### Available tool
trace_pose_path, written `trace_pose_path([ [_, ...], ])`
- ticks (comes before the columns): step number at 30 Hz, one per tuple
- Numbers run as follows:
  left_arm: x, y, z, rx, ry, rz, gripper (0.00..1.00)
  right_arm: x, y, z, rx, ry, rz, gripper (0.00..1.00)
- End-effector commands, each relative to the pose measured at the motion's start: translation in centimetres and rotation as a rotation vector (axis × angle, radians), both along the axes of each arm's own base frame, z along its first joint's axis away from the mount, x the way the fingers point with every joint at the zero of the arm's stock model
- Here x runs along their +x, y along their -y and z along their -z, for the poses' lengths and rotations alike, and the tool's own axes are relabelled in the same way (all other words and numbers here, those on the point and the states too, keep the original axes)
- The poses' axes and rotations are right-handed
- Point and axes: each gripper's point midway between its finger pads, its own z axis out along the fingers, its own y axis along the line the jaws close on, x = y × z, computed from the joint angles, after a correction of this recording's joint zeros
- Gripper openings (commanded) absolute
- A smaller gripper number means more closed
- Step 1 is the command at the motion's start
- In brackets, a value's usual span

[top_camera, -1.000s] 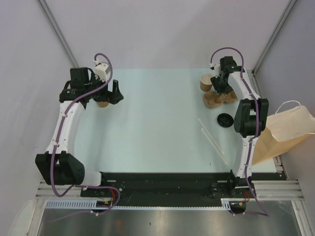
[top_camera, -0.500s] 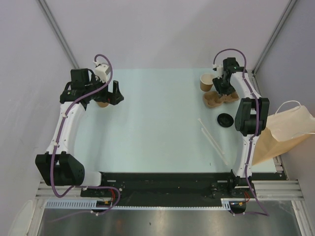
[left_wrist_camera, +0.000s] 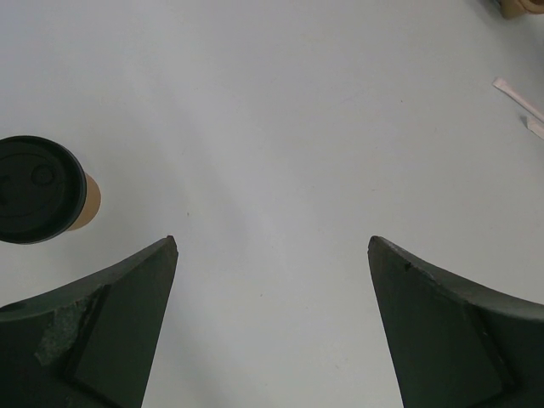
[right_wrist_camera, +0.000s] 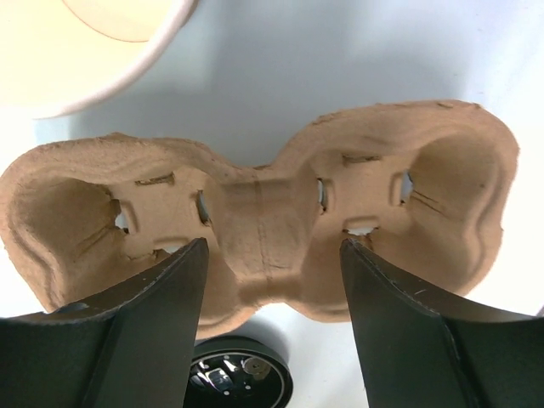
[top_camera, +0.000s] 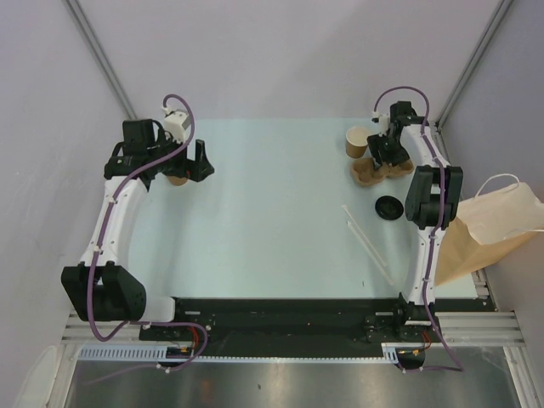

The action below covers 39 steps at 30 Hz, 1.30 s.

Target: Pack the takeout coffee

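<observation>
The table (top_camera: 272,212) is pale and flat. A brown paper bag (top_camera: 497,234) with white handles lies on its side at the right edge, partly past it and partly hidden by the right arm.

The left gripper (left_wrist_camera: 272,246) hangs over the far left of the table with its jaws spread wide and nothing between them. The right gripper (right_wrist_camera: 272,245) is at the far right, jaws apart on either side of the narrow waist of the cup carrier (right_wrist_camera: 263,212). Whether its fingers touch the cardboard cannot be told.

Both carrier pockets hold nothing. The carrier sits on the table between the open cup and the loose lid.

The open cup (top_camera: 356,142) stands upright just beyond the carrier, without a lid. The lidded cup (left_wrist_camera: 38,191) stands upright by the left gripper, outside its left finger and apart from it.

The loose lid (top_camera: 389,207) lies flat near the carrier, beside the right arm.

Two straws (top_camera: 367,242) lie on the table nearer the bases.
</observation>
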Motion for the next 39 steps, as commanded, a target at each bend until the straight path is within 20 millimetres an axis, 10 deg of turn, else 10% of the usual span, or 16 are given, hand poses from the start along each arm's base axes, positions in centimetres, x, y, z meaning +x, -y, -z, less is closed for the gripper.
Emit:
trace_pose_path([
  [1,-0.3,0.7,-1.7,-0.026,0.053,0.021,1.0,1.3,-0.6,-0.9,0.026,0.039,0.004,0.66],
  [20,-0.2,0.7,-1.7,-0.034,0.049,0.014,0.99,-2.0,-2.8,-4.4,0.078,0.061,-0.015,0.37],
  [30,-0.5,0.8,-1.5,-0.03,0.046,0.02,1.0,-6.1,-8.8,-6.9,0.111,0.059,-0.117,0.36],
  [39,-2.3,2.2,0.1,-0.1,-0.01,0.086,0.99,-13.1,-19.3,-6.7,0.184,-0.004,-0.294,0.37],
])
